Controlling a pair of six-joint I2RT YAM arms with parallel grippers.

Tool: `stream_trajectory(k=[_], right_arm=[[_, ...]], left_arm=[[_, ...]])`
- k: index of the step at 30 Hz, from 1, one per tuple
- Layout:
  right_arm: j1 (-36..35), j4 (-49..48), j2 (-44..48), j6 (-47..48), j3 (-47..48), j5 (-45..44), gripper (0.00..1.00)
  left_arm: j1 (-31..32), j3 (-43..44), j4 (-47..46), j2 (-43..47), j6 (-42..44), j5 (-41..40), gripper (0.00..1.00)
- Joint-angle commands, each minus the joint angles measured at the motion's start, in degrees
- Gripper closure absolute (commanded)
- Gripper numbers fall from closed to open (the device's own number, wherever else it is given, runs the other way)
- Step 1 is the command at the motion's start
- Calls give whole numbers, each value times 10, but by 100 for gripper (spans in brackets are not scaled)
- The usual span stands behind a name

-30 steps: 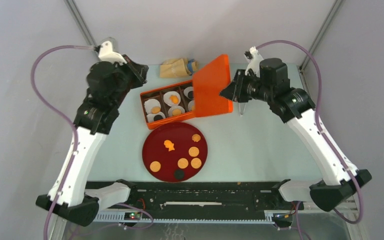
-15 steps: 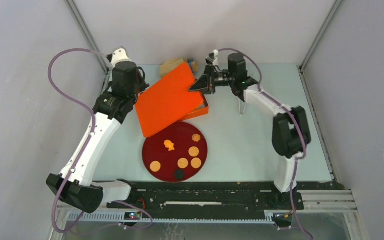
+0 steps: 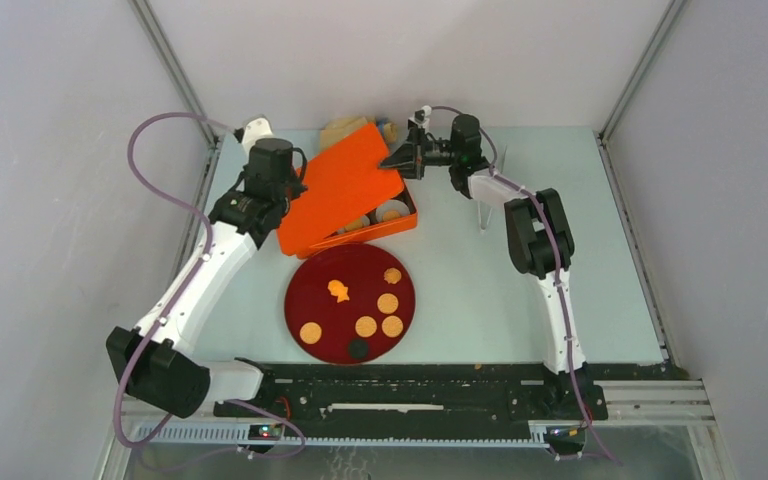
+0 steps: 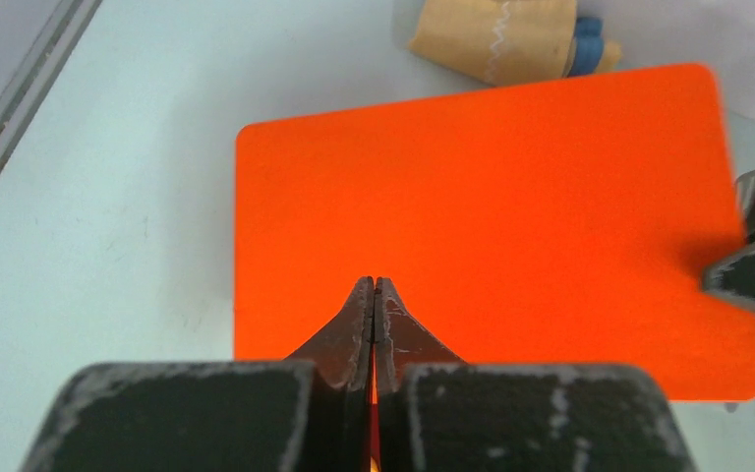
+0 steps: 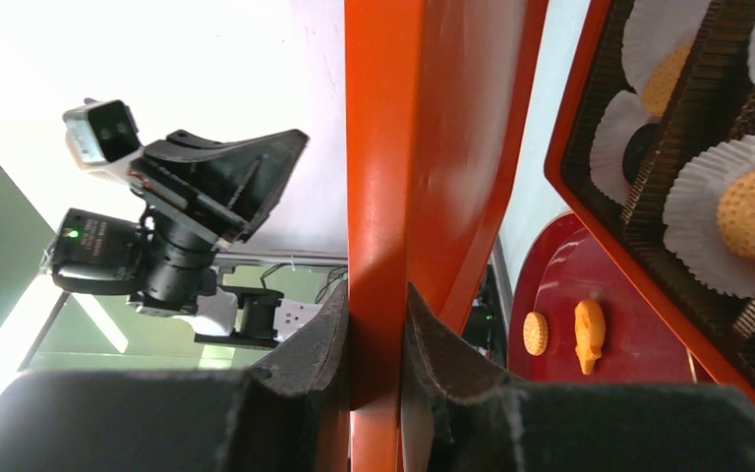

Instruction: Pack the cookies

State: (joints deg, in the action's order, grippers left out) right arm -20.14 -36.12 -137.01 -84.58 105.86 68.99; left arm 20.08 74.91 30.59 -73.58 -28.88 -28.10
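Pinching the orange lid (image 5: 393, 147) by its edge, the right claw (image 5: 376, 300) holds it tilted over the orange box (image 3: 392, 224), which sits toward the far edge of the worktop (image 3: 480, 290). The left claw (image 4: 375, 290) is fully closed and empty, its tips over the lid's left side; whether they touch it I cannot tell. Several cookies (image 3: 366, 326) lie on the dark red plate (image 3: 310, 290) by the middle of the near edge: tan discs, one dark, one irregular orange piece. More rest in white paper liners (image 5: 693, 211) inside the box.
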Motion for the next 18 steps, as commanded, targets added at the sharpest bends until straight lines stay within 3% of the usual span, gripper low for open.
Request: stream_trajectory(k=[1, 10, 18], right_arm=[[33, -43, 6, -15, 24, 26, 84], [53, 19, 2, 52, -26, 39, 84], [56, -204, -6, -122, -19, 1, 85]], left_arm=[[1, -37, -34, -6, -21, 0, 100], [1, -49, -58, -43, -24, 23, 100], [1, -57, -64, -41, -18, 28, 100]])
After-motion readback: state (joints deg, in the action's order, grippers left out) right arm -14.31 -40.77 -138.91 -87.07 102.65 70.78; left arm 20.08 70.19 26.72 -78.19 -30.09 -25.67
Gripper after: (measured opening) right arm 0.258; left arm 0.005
